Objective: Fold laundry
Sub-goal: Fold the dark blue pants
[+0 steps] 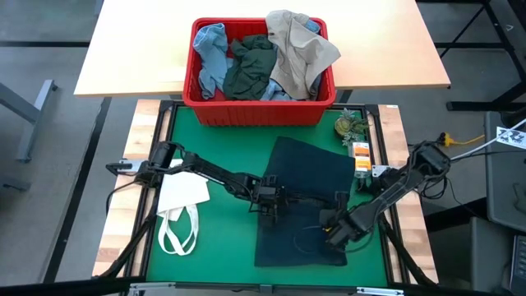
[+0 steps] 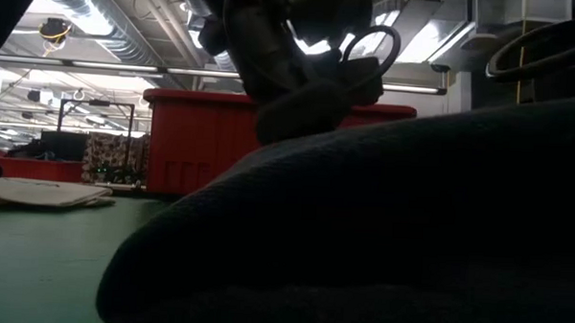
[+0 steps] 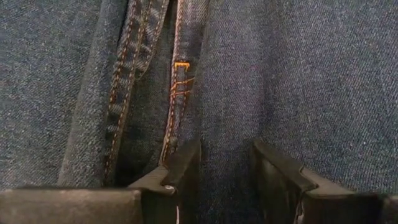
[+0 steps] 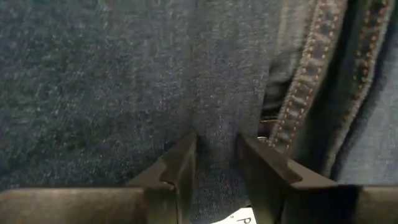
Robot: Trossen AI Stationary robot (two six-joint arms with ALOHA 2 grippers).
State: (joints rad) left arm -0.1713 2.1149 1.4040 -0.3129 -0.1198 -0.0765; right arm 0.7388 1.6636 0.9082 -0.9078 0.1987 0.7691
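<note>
Dark navy jeans (image 1: 308,185) lie folded on the green mat (image 1: 222,148), filling the low view as a dark mound (image 2: 410,233). My left gripper (image 1: 269,205) stands on their left edge and my right gripper (image 1: 333,228) on their lower right part. Each is shut on denim, which fills both wrist views (image 3: 280,74) (image 4: 93,93). More laundry, light blue, dark green-grey and beige, is heaped in the red basket (image 1: 259,111) beyond the mat. My left gripper pinches a raised strip of denim (image 3: 227,155) between its two fingers, right beside an orange-stitched seam (image 3: 177,93). The fingers slant down from above. The jeans rest on the mat. My right gripper pinches a ridge of denim (image 4: 217,149) between its two fingers, next to a thick stitched seam (image 4: 305,87). The fingers point steeply down from above. One layer or several, I cannot tell. The jeans rest on the mat.
A white tote bag (image 1: 181,205) with loop handles lies on the mat left of the jeans. A green object (image 1: 352,125) and an orange box (image 1: 361,156) sit at the mat's right edge. The red basket shows behind in the low view (image 2: 202,144).
</note>
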